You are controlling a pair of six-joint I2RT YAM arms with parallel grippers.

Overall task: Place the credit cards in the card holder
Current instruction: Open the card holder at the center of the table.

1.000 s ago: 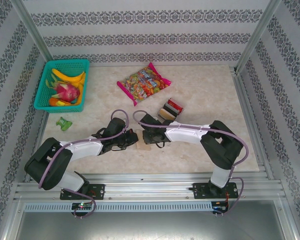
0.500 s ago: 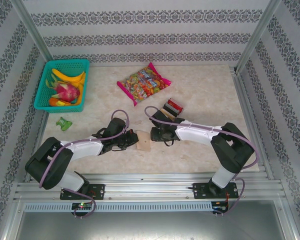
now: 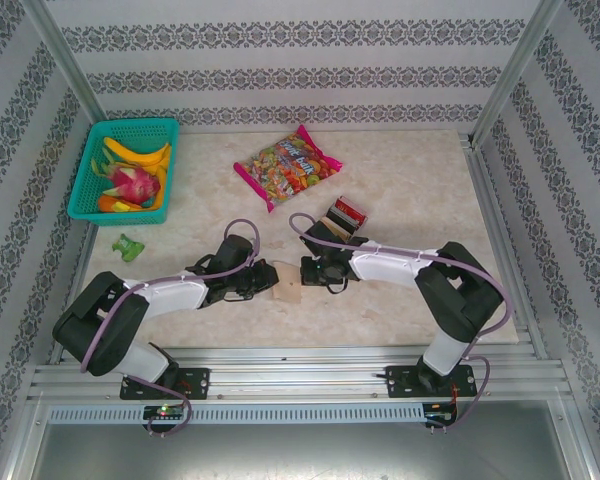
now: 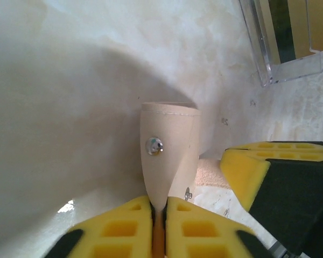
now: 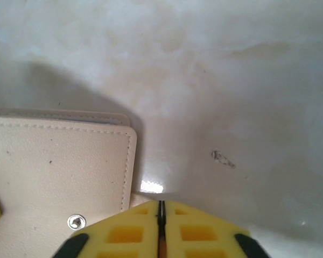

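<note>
Not much can be counted as done here yet. Nearest the arm bases, the left gripper [image 4: 159, 203] is seen pinching an upright tan flap of the card holder [image 4: 167, 145], snap stud showing, while the rest of it is laid flat on the desk [image 3: 410, 180]. The right gripper [image 5: 161, 208] is pressed together right at the holder's corner; whether an edge is caught in it can't be told. No card is seen in or at the holder.

The credit cards [image 3: 346, 211], a red one among them, are parked in a clear rack [image 4: 274, 54] just beyond the grippers. So pulling, carrying and pocketing are all judged left to do.

The desk is pale, marbled and a bit glossy. Further back a candy bag [image 3: 287, 166] is laid flat, and a teal basket [image 3: 135, 124] of fruit is set far left, with a small green thing [image 3: 128, 247] near it. It's all closed in by patterned wallpaper panels and aluminium posts.
</note>
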